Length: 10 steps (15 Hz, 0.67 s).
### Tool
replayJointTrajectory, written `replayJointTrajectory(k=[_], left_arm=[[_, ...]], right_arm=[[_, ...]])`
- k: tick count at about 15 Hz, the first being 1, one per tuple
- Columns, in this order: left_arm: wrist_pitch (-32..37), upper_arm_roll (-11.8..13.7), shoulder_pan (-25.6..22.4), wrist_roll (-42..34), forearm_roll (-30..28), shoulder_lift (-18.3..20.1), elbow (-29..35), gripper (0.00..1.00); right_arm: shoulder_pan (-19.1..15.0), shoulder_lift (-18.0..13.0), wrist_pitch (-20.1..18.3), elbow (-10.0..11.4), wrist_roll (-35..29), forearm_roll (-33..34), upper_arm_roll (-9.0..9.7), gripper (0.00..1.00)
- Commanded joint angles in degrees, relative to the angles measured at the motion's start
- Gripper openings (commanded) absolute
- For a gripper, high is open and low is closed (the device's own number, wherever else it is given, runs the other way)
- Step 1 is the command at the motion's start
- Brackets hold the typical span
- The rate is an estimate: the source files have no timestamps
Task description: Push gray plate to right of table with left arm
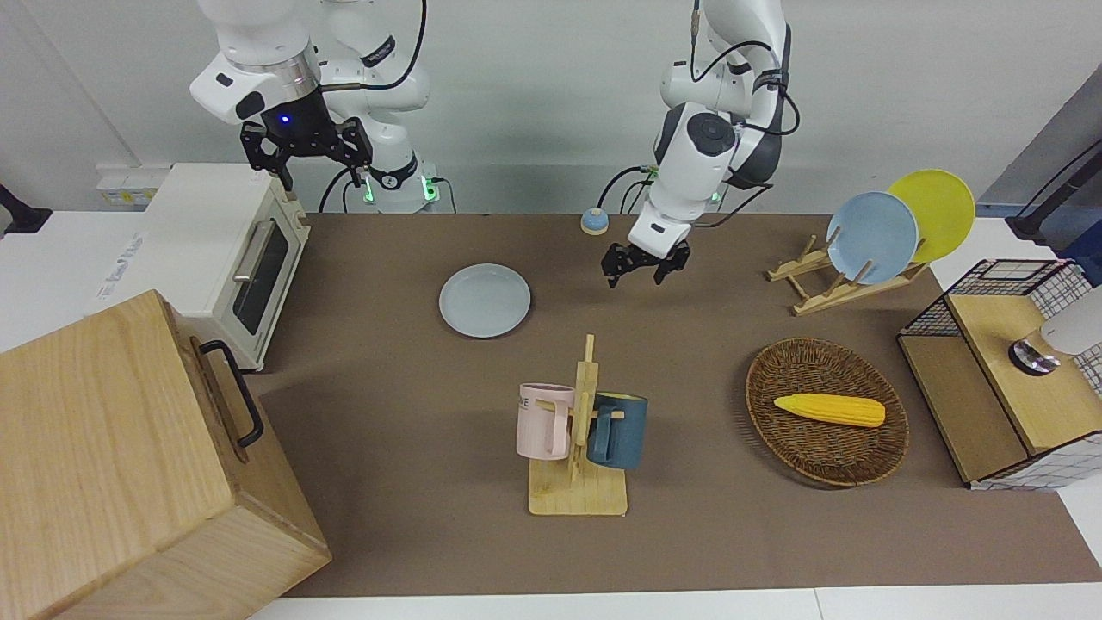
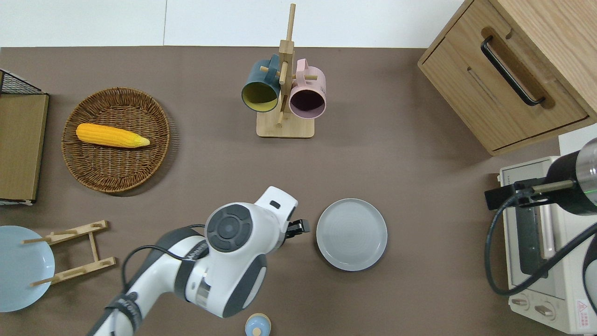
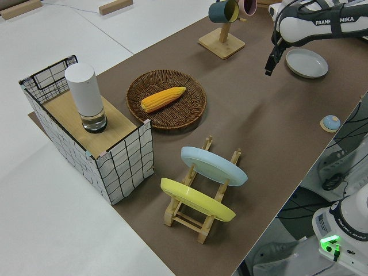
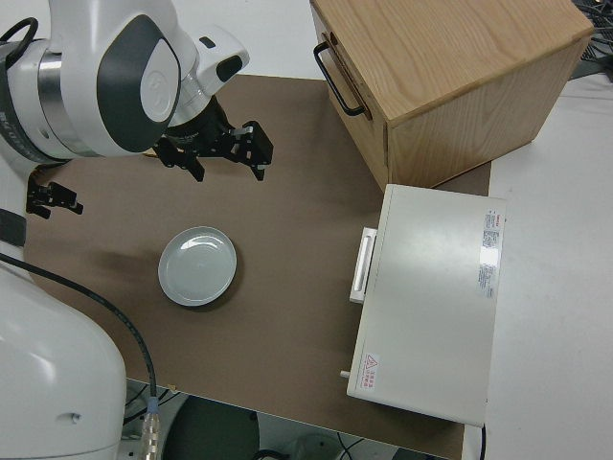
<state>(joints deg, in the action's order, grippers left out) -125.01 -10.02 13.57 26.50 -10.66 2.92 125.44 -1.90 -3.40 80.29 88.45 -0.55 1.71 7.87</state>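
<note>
The white jointed left arm (image 1: 702, 142) bends down from its base at the robots' edge of the table, its forearm angled toward the table's middle, and its black two-finger left gripper (image 1: 646, 264) hangs in the air over bare mat, fingers pointing down and spread apart with nothing between them. In the overhead view the arm's bulky wrist covers most of the left gripper (image 2: 298, 227), so only a black tip shows, just beside the plate's rim and apart from it. The round pale gray-blue plate (image 1: 484, 300) lies flat on the brown-matted rectangular table (image 1: 413, 413), closer to the robots' edge than to the opposite edge, and somewhat toward the right arm's end from the middle, well short of that end's edge; the same plate (image 2: 351, 234) shows whole from above.

The right arm, with a blue light glowing above its gripper, is parked; its black right gripper (image 1: 305, 153) has its fingers spread wide and holds nothing.

A wooden mug rack (image 2: 285, 100) carrying a teal mug and a pink mug stands near the edge farthest from the robots. The white toaster oven (image 2: 543, 242) at the right arm's end is cut off by the overhead frame and partly covered by the right arm's black wrist and cable.
</note>
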Motion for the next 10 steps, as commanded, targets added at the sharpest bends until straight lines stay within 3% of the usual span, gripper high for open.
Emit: replayJointTrajectory(k=[1,5,10], left_arm=[[2.3,-0.2,-4.6,-3.1,2.2,3.8,-0.1,1.0],[10.7,0.1,-7.1,-4.6,6.3,4.9,-5.1,1.0],[27.6,5.2,-8.2,-11.0,6.9,4.9,-17.5,1.0]], right_arm=[[-1.4,-0.6,-0.8,0.0,0.5,0.5,1.09,0.996],[-1.4,-0.6,-0.8,0.0,0.5,0.5,1.09,0.996],[-1.4,-0.6,-0.8,0.0,0.5,0.5,1.09,0.996]])
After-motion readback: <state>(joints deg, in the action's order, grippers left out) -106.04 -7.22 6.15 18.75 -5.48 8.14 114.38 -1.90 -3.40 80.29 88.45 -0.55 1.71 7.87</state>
